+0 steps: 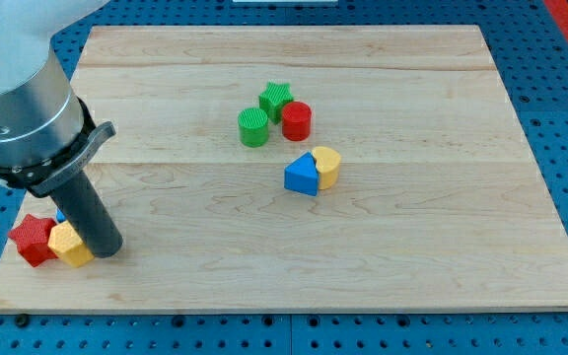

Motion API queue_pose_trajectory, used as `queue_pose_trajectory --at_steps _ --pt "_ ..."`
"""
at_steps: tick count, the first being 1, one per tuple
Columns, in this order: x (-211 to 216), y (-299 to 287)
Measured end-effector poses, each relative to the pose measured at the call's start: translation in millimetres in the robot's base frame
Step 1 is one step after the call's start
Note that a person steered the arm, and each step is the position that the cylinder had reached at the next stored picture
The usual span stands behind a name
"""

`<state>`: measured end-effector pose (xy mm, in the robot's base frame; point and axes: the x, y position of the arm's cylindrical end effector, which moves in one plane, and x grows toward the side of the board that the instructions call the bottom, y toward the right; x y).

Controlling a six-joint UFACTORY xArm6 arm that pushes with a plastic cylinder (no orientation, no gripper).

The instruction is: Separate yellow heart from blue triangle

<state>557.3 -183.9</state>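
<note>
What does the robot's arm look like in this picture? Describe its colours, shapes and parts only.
The arm is a thick silver-grey metal cylinder with a black clamp band round its lower edge. From it runs a straight, dark grey, matt rod, ending at my tip. No cables or markings show.

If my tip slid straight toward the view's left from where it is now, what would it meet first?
Probably the yellow block, which already seems to touch my tip on that side. The red star lies just beyond it.

The yellow heart (328, 166) and the blue triangle (302, 176) lie touching near the worktop's (412, 227) middle, heart on the view's right, triangle pressed against its left side.
</note>
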Motion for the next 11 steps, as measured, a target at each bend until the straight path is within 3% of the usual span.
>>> queue_pose_trajectory --at_steps 1,3,4,5,6,9,10,11 --pt "0.0 66.4" --pt "-9.9 297.7" --pt "-51.8 364.5" --pt "-88.9 341.2" --pt "-102.4 261.4" --pt "-102.5 72.9" --pt "-103.4 102.7" --pt "-109.0 189.2"
